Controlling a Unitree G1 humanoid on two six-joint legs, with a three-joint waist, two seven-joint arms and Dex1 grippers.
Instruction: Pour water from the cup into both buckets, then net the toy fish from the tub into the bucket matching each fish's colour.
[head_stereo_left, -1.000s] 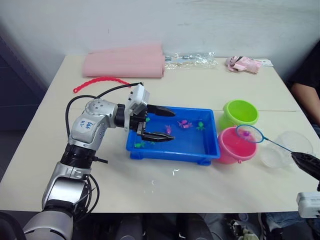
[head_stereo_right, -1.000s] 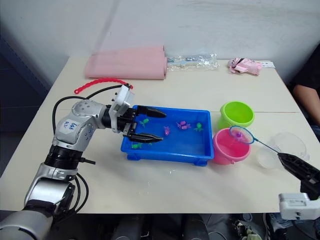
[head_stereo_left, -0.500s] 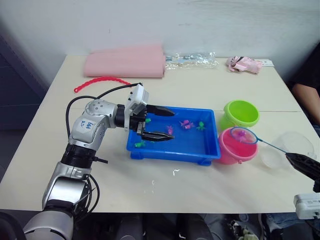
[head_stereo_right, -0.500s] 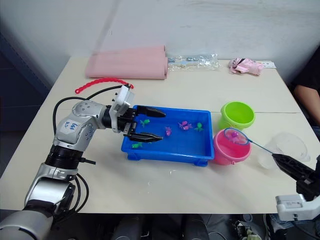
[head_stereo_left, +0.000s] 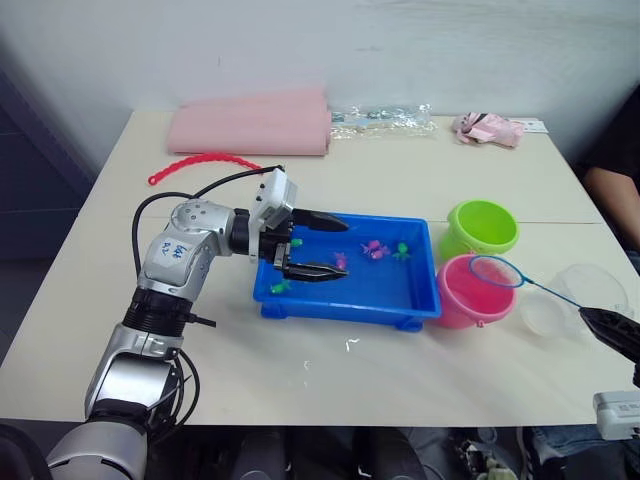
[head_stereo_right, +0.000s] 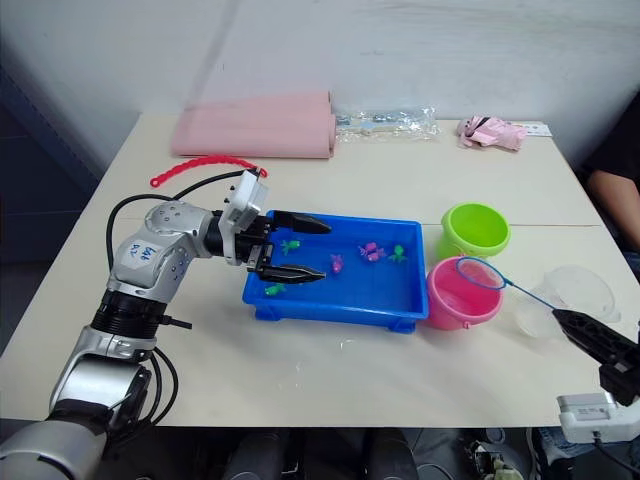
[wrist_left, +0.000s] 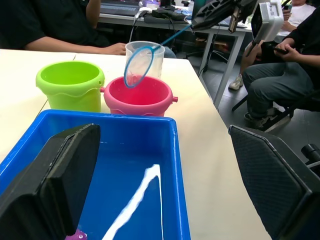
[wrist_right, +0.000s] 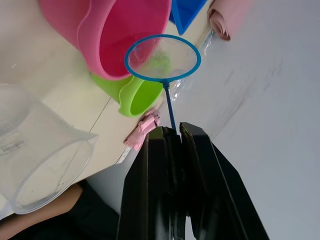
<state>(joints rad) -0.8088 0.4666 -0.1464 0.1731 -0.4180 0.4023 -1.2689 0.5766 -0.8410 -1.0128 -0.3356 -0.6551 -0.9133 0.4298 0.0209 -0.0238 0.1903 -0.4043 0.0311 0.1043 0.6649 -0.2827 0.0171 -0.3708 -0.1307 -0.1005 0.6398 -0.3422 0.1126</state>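
From the left eye view I have the left end effector (head_stereo_left: 328, 246) with its fingers spread, holding nothing, poised over the near-left part of the blue tub (head_stereo_left: 385, 296), which sits mid-worktop (head_stereo_left: 420, 180) with a few pink and green toy fish (head_stereo_left: 373, 248) lying toward its far side; the green bucket (head_stereo_left: 482, 226) and the pink bucket (head_stereo_left: 470, 292) stand just beside the tub's right end, and the clear cup (head_stereo_left: 575, 298) lies further right. In the right eye view the right end effector (head_stereo_right: 590, 335) is clenched on the net's thin handle, the net (head_stereo_right: 480, 273) hanging over the pink bucket's mouth. The left wrist view looks between my own parted fingers (wrist_left: 47, 186) along the tub toward both buckets, with the hoop tilted above the pink one and the cup behind. The right wrist view shows the closed fingers (wrist_right: 162, 190) pinching the wire, and I can make out no fish in the mesh. I judge I am in the netting stage, at a drop-off over the pink bucket; the next move calls for swinging the hoop back over the tub, dipping under one fish, and lifting level so it does not slip off the rim
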